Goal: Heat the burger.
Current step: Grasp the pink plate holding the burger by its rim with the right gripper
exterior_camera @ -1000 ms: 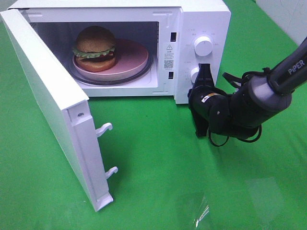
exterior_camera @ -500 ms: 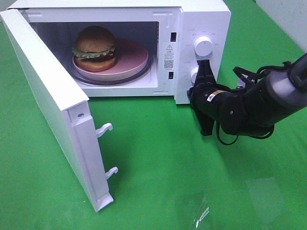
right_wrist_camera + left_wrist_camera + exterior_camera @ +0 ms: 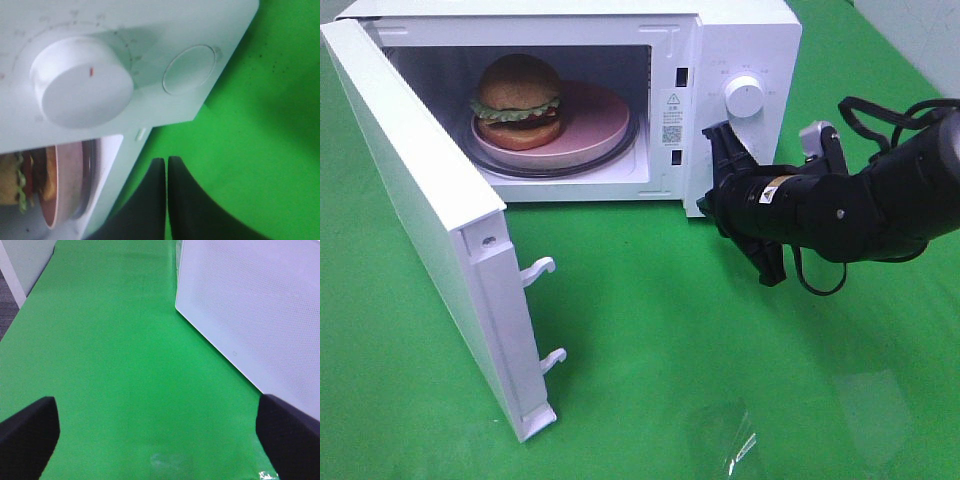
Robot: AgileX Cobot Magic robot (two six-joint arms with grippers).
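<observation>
A bright green cloth [image 3: 650, 340] covered the work surface, lying smooth and flat from near to far. At the far right corner a pale grey wall panel [image 3: 920, 30] rose behind it. The left wrist view showed another pale panel [image 3: 27, 260] along the cloth's edge, with a strip of dark grey floor [image 3: 5, 305] beyond it. The light was soft and even. A small glossy patch [image 3: 732, 448] glinted on the cloth at the near side, right of the middle.
</observation>
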